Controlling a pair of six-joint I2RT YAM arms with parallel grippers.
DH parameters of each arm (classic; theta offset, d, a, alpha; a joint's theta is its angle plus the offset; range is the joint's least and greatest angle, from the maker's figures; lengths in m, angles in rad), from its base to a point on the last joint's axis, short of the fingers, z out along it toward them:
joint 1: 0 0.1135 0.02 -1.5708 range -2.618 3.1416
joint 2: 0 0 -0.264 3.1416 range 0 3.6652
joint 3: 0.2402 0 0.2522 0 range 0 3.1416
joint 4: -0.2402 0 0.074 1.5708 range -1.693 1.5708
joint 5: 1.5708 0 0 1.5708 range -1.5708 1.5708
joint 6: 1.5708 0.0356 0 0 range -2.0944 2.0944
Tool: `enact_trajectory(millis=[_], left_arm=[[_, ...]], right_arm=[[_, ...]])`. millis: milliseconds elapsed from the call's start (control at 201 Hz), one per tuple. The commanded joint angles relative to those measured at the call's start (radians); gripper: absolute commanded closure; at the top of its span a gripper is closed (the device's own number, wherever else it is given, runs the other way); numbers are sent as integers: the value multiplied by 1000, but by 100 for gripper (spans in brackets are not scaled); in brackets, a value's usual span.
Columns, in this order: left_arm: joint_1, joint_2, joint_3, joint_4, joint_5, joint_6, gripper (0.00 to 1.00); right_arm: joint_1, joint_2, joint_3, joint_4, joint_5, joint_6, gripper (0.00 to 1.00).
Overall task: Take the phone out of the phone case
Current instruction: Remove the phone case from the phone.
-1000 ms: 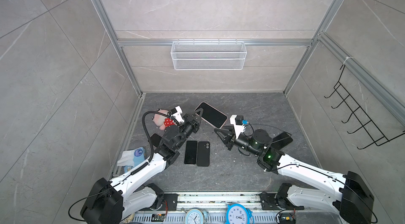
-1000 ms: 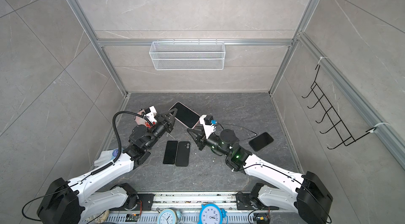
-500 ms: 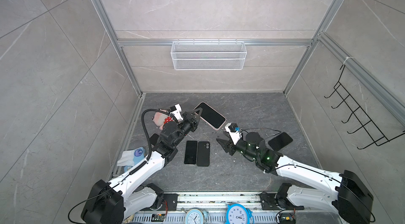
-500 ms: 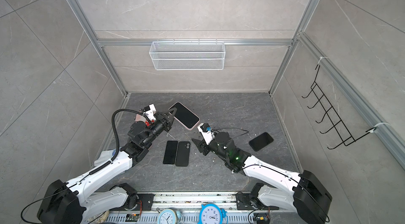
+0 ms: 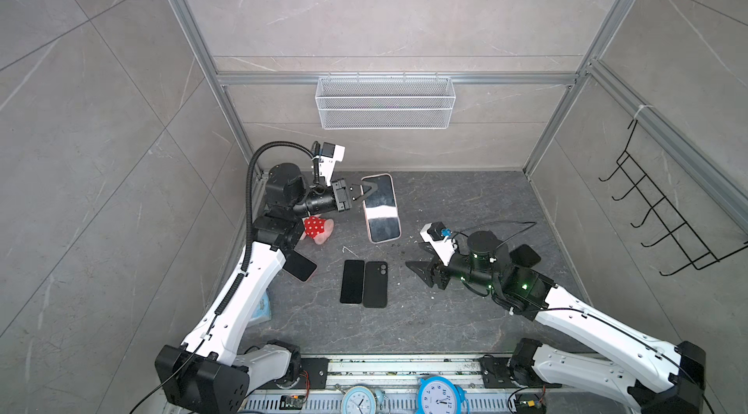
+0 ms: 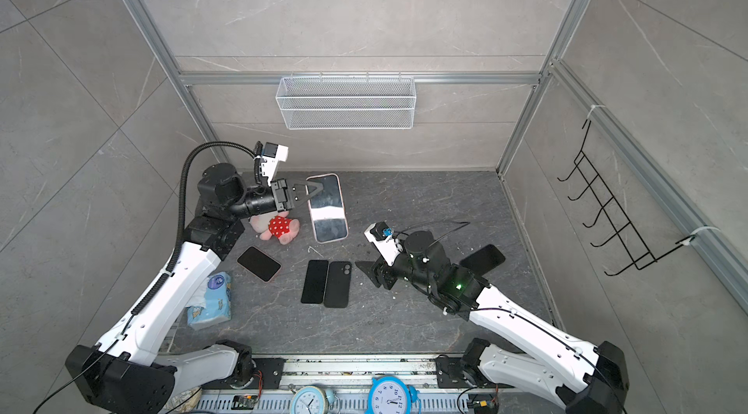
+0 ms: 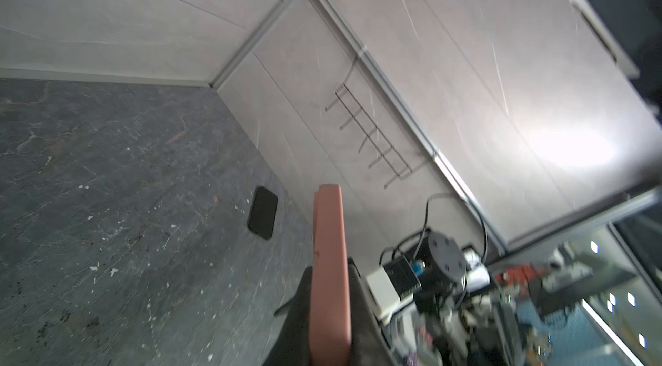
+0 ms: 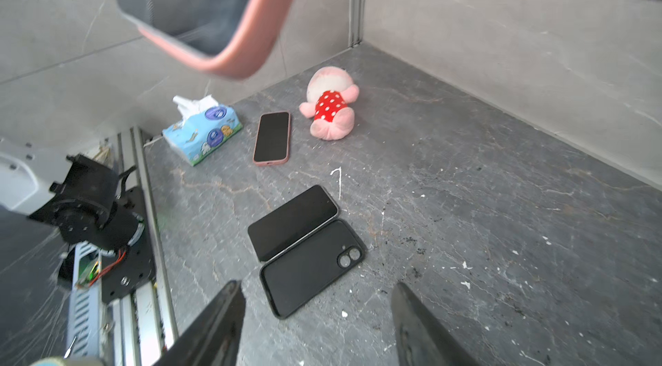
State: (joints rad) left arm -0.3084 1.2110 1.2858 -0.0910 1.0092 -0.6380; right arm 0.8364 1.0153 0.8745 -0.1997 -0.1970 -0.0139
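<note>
The left hand clamps the glossy rectangular phone in its matte pink case; the right hand, now spread open, has withdrawn toward lower right.

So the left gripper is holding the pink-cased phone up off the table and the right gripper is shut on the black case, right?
Not quite: the right gripper is open and empty, as the right wrist view shows; the black case lies free. The left gripper does hold the pink-cased phone up.
</note>
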Motion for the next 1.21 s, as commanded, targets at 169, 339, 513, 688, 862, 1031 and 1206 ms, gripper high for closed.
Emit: enact_trajectory(millis=[169,339,513,688,862,1031,1206], left_arm=[[0,-19,39,-231,195,371,100],[-1,-36,2,-182,206,375,100],[-21,-42,-22,-141,210,369,100],[-37,-47,-39,-107,208,357,100],[-47,-44,-42,-99,196,355,100],[-57,-35,-43,-85,189,350,100],[-72,-25,-43,-72,181,344,100]], right_arm=[[-3,88,126,-136,-224,-94,46],[-2,66,113,-84,-306,-106,49],[-2,97,148,-78,-343,-101,54],[1,127,170,-58,-360,-90,57],[2,142,170,-37,-398,-77,57],[6,143,159,-12,-414,-64,58],[8,158,163,-8,-417,-64,62]])
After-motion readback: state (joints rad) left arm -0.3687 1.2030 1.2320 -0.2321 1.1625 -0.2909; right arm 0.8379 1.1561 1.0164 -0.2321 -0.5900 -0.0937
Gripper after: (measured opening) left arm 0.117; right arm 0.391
